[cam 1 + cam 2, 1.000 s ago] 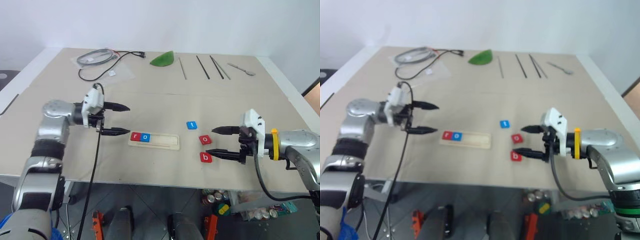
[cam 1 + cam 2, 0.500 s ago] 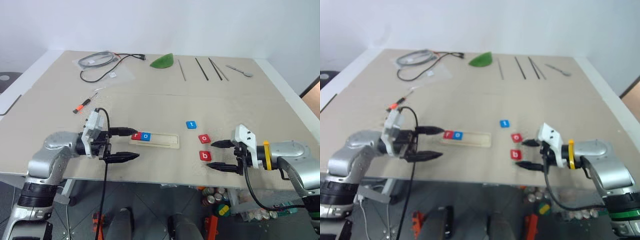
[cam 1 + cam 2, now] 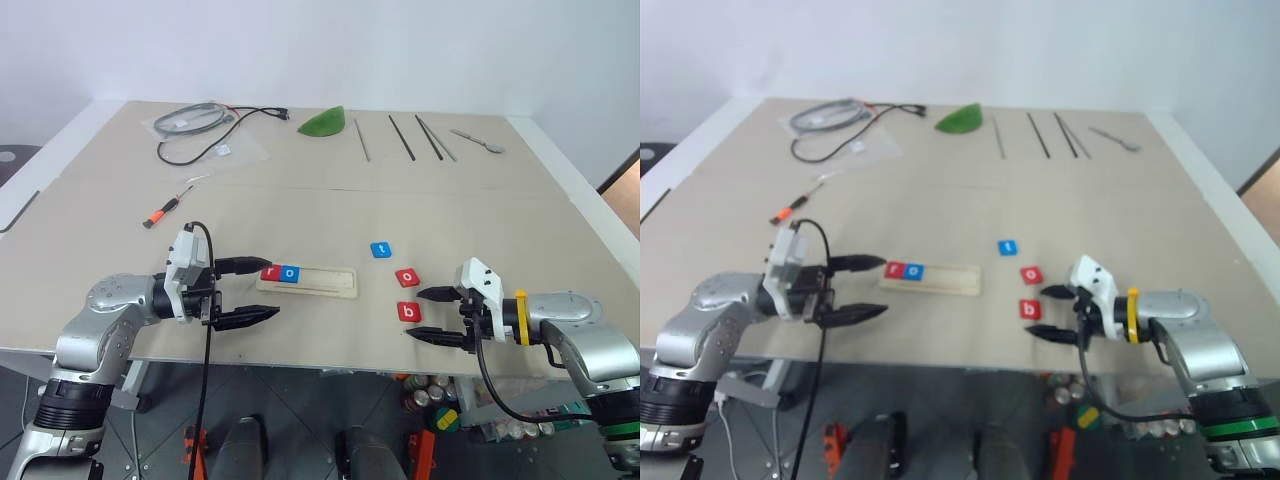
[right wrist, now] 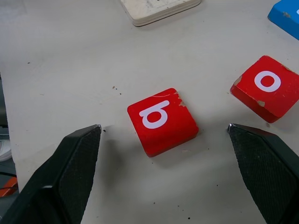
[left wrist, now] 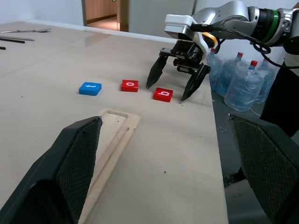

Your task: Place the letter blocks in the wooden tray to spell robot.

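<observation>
Overhead view of the spelling task, part-way done. The long pale-wood tray with rounded corners lies just left of the frame's centre, near the table's front edge. Its left end already carries a red square tile marked "r" and, touching it, a blue square tile marked "o"; the groove to their right is bare, so three places appear to remain.

The three loose tiles lie right of the tray, apart from it and from each other: a blue tile marked "t" highest in the frame, a red tile marked "o" below and right of it, and a red tile marked "b" lowest, nearest the table edge. Since "b" is the third letter, it is probably the next piece wanted.

The right gripper sits at lower right with its two black fingers spread wide and empty, one on either side of the "b" tile without touching it; this looks like a stance for closing on that tile. The left gripper rests at lower left, fingers likewise spread wide and holding nothing, tips pointing toward the tray's left end; its upper finger reaches next to the "r" tile. It seems parked clear of the tray's empty section, leaving room for the other arm.
</observation>
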{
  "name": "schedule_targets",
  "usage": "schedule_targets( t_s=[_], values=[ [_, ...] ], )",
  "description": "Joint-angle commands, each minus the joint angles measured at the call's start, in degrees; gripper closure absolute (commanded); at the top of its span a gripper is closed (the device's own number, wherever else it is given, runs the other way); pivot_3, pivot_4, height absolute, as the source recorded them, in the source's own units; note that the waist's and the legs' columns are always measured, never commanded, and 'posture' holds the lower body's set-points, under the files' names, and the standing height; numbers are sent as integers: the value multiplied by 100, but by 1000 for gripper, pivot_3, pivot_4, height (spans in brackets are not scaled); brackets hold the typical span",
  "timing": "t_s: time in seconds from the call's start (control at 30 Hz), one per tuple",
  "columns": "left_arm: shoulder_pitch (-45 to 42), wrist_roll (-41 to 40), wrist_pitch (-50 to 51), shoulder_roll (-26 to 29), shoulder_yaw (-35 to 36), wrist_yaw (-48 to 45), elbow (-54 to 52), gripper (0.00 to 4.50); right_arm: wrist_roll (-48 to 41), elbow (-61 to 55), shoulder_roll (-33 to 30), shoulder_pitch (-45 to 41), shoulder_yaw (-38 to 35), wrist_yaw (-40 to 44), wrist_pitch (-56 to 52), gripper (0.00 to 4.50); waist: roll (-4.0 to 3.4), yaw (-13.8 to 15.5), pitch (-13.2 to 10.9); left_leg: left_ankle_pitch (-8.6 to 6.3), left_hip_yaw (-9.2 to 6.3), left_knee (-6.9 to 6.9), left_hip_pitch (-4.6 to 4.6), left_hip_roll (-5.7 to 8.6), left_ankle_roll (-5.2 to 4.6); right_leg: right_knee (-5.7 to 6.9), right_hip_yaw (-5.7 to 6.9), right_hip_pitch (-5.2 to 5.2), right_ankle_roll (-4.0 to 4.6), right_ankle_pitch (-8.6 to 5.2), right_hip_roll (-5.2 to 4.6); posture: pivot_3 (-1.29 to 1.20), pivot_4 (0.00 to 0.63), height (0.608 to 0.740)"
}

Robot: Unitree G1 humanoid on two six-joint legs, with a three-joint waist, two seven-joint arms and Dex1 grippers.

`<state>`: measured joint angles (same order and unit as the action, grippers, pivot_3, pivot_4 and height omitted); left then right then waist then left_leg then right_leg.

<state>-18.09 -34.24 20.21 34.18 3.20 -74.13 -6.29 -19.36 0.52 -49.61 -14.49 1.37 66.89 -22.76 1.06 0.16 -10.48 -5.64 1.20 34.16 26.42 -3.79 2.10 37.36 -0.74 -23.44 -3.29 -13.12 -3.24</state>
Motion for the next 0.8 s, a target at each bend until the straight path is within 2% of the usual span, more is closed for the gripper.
schedule_targets(
  t_s=[0.03,0.23,0.73,0.77,0.8],
  values=[
    [17,-105,-34,209,104,-154,-133,61,-61,-53,86,-56,-39,23,-8,0,0,-2,0,0,0,0,0,0,0,0,0,0,0,0,0,0,150,740],
    [16,-114,-33,414,117,-347,-26,61,-98,-160,143,-93,-28,54,-37,0,2,-22,2,-2,0,-4,-1,-2,2,-3,0,-3,1,0,0,0,150,740],
    [-32,62,-315,340,62,-219,54,61,-178,-444,128,-110,-28,149,-88,0,3,-52,2,-3,10,-14,4,-2,0,-21,0,-4,0,0,-6,0,150,740],
    [-17,70,-325,334,57,-208,56,0,-176,-427,122,-101,-30,161,-75,559,3,-52,2,-4,12,-14,5,-2,-1,-22,0,-4,0,-1,-7,0,150,740],
    [10,73,-342,331,56,-203,45,0,-188,-412,121,-90,-43,173,-78,724,3,-51,2,-4,13,-14,5,-2,-1,-22,-1,-4,0,-1,-7,0,150,740]
  ],
)
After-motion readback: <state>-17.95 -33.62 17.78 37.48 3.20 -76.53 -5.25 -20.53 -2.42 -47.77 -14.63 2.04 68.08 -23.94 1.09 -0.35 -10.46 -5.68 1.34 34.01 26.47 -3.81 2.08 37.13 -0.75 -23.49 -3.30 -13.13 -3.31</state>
